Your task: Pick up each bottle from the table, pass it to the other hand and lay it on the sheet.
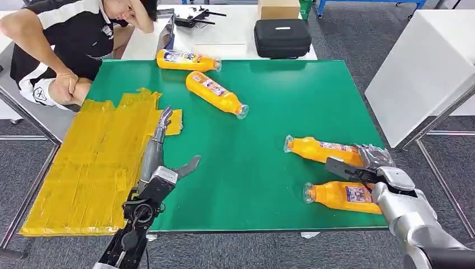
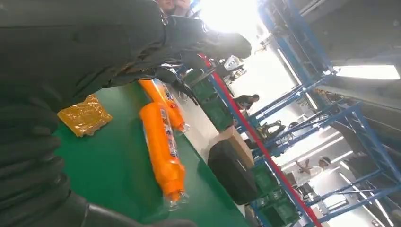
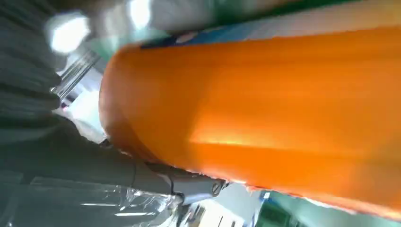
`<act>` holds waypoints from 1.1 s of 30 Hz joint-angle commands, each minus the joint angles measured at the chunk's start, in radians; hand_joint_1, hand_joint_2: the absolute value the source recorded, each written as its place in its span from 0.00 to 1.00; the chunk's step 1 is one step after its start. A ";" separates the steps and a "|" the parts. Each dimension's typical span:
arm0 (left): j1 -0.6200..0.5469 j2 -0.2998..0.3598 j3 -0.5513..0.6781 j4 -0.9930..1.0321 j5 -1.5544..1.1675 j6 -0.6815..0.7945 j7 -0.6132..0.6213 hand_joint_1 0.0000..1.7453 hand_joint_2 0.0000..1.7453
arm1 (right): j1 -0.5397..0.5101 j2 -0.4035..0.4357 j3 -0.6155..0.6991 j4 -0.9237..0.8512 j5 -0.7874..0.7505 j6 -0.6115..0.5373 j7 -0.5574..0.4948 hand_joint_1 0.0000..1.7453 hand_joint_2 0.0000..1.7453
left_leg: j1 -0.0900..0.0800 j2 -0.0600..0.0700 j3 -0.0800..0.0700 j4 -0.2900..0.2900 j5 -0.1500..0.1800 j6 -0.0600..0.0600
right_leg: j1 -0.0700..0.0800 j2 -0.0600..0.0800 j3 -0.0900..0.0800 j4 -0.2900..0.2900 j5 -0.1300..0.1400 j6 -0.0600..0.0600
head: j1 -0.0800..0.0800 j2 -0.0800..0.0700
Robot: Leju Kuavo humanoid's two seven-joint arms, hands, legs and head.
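Note:
Four orange bottles lie on the green table [image 1: 263,112]: two at the back [image 1: 187,60] [image 1: 215,93] and two at the right. My right hand [image 1: 364,163] sits at the base of the farther right bottle [image 1: 319,149]; its plastic-wrapped fingers [image 1: 373,155] are at the bottle's end and its thumb is spread along the near side. That bottle lies flat on the table, and an orange bottle [image 3: 265,109] sits close against the palm. The nearer bottle [image 1: 339,196] lies beside my wrist. My left hand [image 1: 162,148] hovers open at the edge of the yellow sheet [image 1: 95,162].
A person sits at the table's far left corner, one arm [image 1: 67,84] near the sheet. A black case [image 1: 282,37] and a cardboard box [image 1: 278,8] stand on the white table behind. A white table [image 1: 420,67] is to the right. The two back bottles [image 2: 163,146] lie ahead of my left hand.

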 commanded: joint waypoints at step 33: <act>0.001 0.028 -0.082 -0.093 0.163 -0.121 0.071 0.00 1.00 | 0.359 0.380 -0.134 -0.869 -0.783 -0.215 -0.408 1.00 1.00 | 0.001 0.001 -0.004 0.001 -0.001 -0.003 | 0.001 0.002 -0.005 0.001 -0.001 -0.001 | 0.000 0.000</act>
